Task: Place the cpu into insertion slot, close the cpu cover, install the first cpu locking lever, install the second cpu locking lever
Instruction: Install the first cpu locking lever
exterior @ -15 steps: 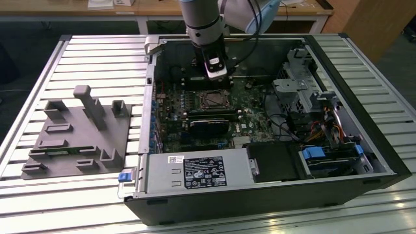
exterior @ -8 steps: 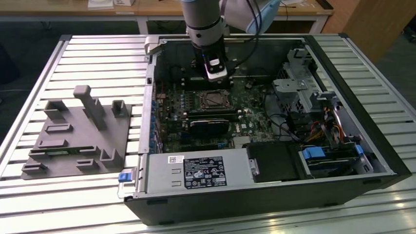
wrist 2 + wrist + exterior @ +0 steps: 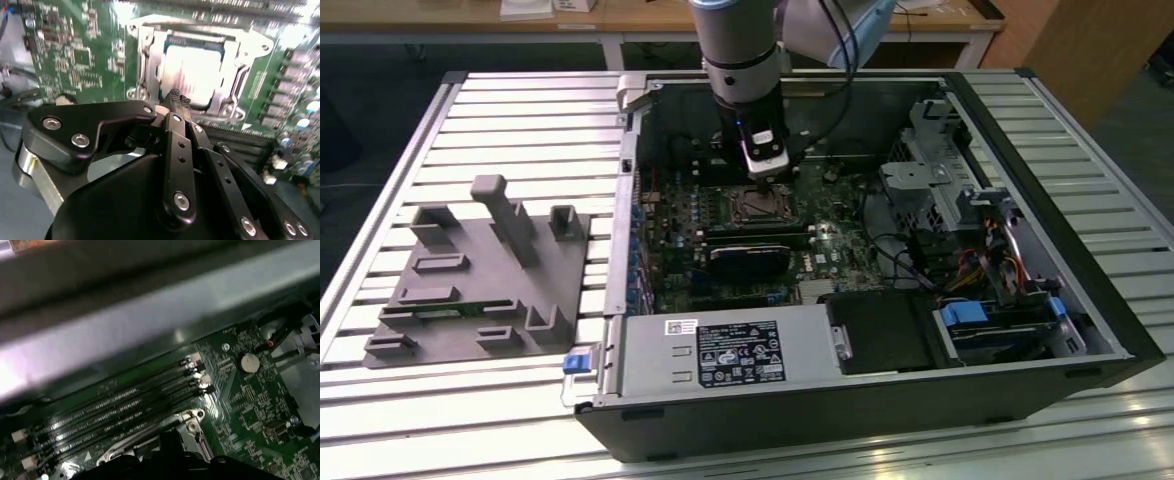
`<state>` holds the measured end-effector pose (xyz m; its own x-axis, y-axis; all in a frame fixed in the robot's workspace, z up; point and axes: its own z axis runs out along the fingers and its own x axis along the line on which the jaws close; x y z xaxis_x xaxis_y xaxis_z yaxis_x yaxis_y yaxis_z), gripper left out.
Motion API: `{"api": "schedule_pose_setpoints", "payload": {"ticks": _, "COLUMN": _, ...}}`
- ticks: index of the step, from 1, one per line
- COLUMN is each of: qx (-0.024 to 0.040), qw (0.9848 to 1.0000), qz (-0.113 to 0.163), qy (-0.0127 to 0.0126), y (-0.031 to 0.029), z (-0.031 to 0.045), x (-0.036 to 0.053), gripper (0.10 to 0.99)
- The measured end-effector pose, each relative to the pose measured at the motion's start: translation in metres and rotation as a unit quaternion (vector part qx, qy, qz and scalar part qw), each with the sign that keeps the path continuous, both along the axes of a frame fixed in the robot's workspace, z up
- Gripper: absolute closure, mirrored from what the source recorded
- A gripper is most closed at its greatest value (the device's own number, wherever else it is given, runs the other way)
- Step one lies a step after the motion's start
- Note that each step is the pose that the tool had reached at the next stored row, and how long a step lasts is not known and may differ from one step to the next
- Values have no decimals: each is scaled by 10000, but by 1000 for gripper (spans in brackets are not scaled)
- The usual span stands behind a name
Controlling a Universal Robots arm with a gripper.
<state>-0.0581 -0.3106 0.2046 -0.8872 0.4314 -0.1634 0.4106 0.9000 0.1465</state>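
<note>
The hand point(image 3: 178, 100) hangs just above the cpu point(image 3: 192, 70) — its fingers are pressed together, holding nothing. The cpu sits in the insertion slot point(image 3: 757, 204), with the cpu cover point(image 3: 145, 60) around it.

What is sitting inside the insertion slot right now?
In the second wrist view the cpu lies in the insertion slot, its pale metal top showing through the cpu cover framing it. The gripper hides its near edge; the contacts beneath cannot be seen.

Exterior view high, looking down into the open case point(image 3: 881, 330), both wrist views close over the motherboard point(image 3: 75, 55), sharing the socket point(image 3: 192, 70) area.
</note>
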Motion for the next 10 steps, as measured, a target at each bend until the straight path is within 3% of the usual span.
{"api": "schedule_pose_setpoints", "payload": {"ticks": 7, "qx": -115, "qw": 9999, "qz": 0, "qy": 76, "y": -151, "z": 0, "x": 0, "gripper": 980}}
{"api": "schedule_pose_setpoints", "payload": {"ticks": 10, "qx": -185, "qw": 9997, "qz": 0, "qy": 135, "y": -182, "z": -1, "x": 1, "gripper": 980}}
